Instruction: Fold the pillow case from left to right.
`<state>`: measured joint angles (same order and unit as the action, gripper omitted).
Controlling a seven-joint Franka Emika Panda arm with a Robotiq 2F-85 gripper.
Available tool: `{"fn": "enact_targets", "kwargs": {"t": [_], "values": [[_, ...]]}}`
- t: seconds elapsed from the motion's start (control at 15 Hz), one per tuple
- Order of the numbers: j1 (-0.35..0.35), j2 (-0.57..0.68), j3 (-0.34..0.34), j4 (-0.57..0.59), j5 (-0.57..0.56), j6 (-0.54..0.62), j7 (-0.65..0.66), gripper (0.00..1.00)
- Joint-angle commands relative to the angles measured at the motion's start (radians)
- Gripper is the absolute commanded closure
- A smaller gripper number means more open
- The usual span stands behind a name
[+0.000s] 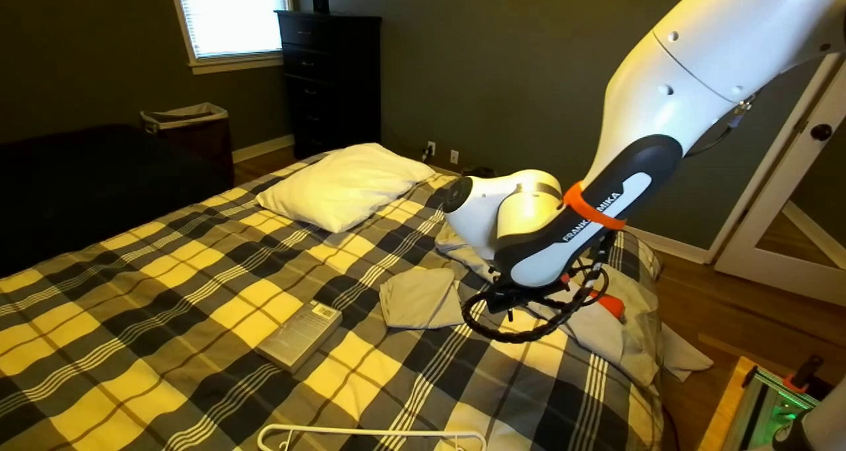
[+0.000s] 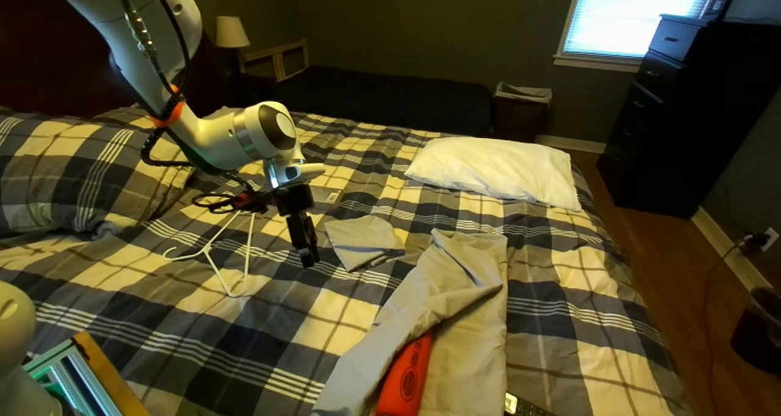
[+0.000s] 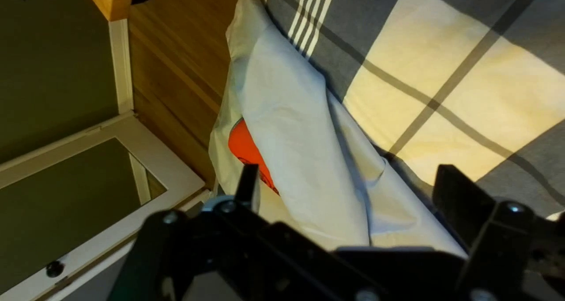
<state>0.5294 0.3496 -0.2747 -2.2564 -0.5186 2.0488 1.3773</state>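
The pillow case seems partly folded, its left side yet to cover the near right part, the gripper wide and empty.

Both exterior views down across the bedspread, wrist view nearer

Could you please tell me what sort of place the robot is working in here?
Most likely a bedroom, judging by the plaid-covered bed, the plump white pillow lying on it, and the dark chest of drawers near the window.
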Motion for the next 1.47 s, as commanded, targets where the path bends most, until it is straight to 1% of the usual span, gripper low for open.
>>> {"fn": "enact_targets", "kwargs": {"t": [0.0,0.13,0.2,0.27,0.33,0.47,0.53,0.67,0.87,0.93,1.0,1.07,1.2,1.27,1.4], "values": [[-0.107,-0.017,0.108,0.0,-0.037,-0.019,0.027,0.0],[-0.122,-0.004,0.106,0.004,-0.025,-0.023,0.017,0.0],[-0.135,0.006,0.113,0.004,-0.028,-0.045,0.025,0.0],[-0.162,0.014,0.126,0.0,-0.024,-0.087,0.026,0.0],[-0.195,0.014,0.139,-0.012,-0.011,-0.129,0.001,0.0],[-0.251,0.02,0.15,-0.034,-0.018,-0.169,-0.006,0.0],[-0.275,0.022,0.15,-0.049,-0.034,-0.168,-0.011,0.0],[-0.322,0.018,0.146,-0.098,-0.122,-0.089,-0.068,0.0],[-0.393,0.058,0.143,-0.125,-0.17,-0.05,-0.119,0.0],[-0.415,0.082,0.145,-0.129,-0.171,-0.062,-0.171,0.0],[-0.426,0.095,0.141,-0.136,-0.186,-0.064,-0.188,0.0],[-0.445,0.102,0.135,-0.146,-0.206,-0.026,-0.204,0.0],[-0.464,0.122,0.13,-0.142,-0.206,0.006,-0.178,0.0],[-0.451,0.108,0.138,-0.134,-0.189,-0.04,-0.177,0.0],[-0.463,0.122,0.133,-0.134,-0.188,-0.023,-0.178,0.0]]}}
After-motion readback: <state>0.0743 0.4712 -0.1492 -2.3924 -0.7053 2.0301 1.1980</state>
